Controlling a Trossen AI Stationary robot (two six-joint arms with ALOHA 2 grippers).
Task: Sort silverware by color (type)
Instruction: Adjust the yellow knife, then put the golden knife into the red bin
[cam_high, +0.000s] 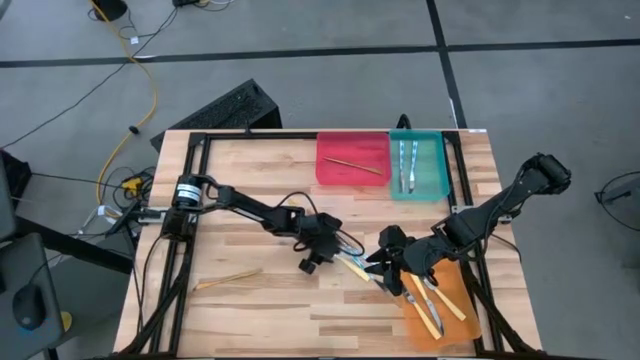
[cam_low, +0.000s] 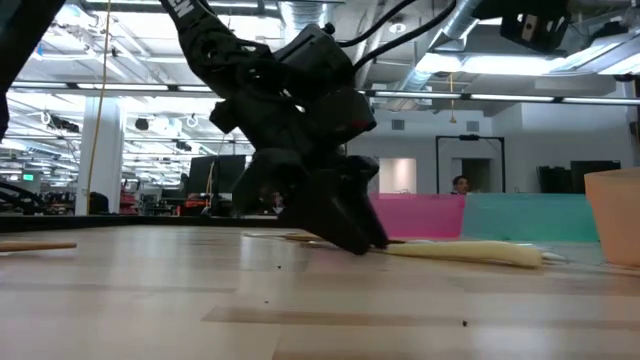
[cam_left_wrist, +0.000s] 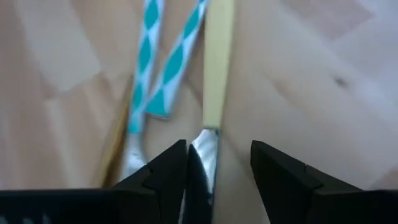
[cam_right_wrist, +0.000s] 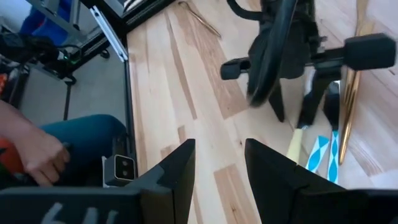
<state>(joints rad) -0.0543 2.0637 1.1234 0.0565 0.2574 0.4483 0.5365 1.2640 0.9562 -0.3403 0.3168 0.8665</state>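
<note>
Between the left gripper's parted fingers lies a yellow-handled knife, not yet lifted. Trays beyond already hold several pieces; blue-handled ones alongside wait. Right gripper hangs apart, empty.

My left gripper sits near the middle of the table, toward its front edge, with its fingertips at a yellow-handled knife lying on the bare wood. My right gripper is just beside that knife on the opposite side, its arm reaching in from the right edge. An orange tray at the front right corner holds yellow-handled utensils. A red tray at the back edge holds one wooden stick. A teal tray touching it holds light-blue-handled pieces. Another wooden stick lies near the front left corner.
</note>
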